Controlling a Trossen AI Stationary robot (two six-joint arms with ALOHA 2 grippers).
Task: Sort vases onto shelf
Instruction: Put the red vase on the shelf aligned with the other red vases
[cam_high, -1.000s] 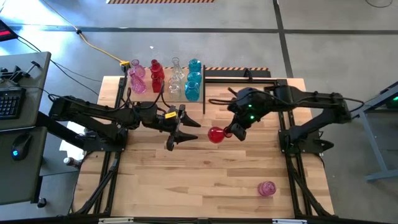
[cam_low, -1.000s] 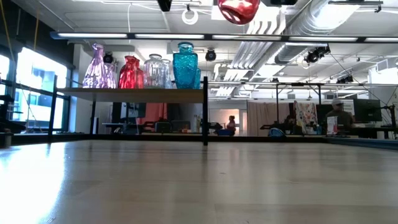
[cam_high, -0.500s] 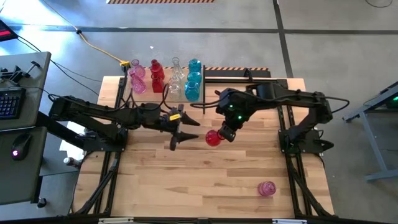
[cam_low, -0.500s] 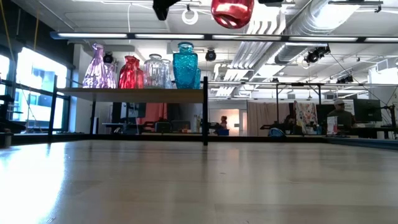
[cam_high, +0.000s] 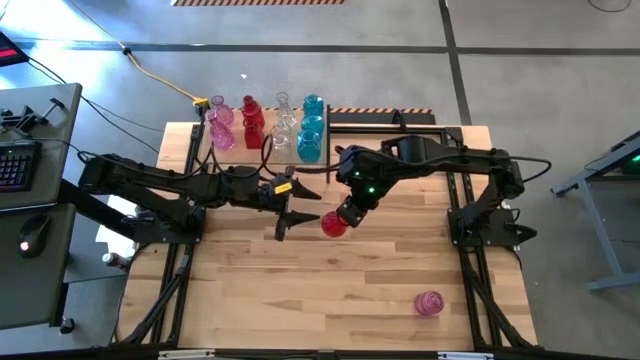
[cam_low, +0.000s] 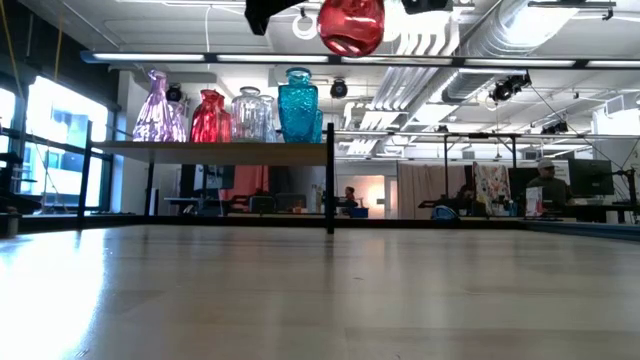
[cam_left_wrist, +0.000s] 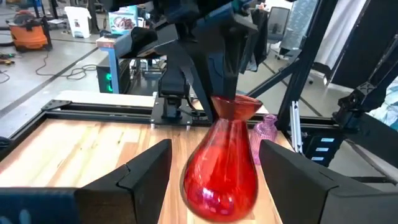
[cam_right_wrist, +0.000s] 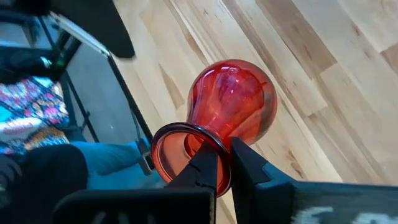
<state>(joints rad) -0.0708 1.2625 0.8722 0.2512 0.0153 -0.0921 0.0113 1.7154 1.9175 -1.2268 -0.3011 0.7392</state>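
Your right claw (cam_high: 345, 213) is gripping the red vase (cam_high: 333, 224) by its rim above the counter (cam_high: 380, 290), near the shelf (cam_high: 265, 152), while your left claw (cam_high: 296, 219) is waiting beside it, fingers apart.

The big wooden table (cam_high: 330, 290) has a small shelf (cam_high: 262, 152) at about 11 o'clock. On the shelf stand little glass vases (cam_high: 268, 128) in rows: pink, red, clear and blue. One pink vase (cam_high: 428, 303) stands upright on the table at about 5 o'clock.
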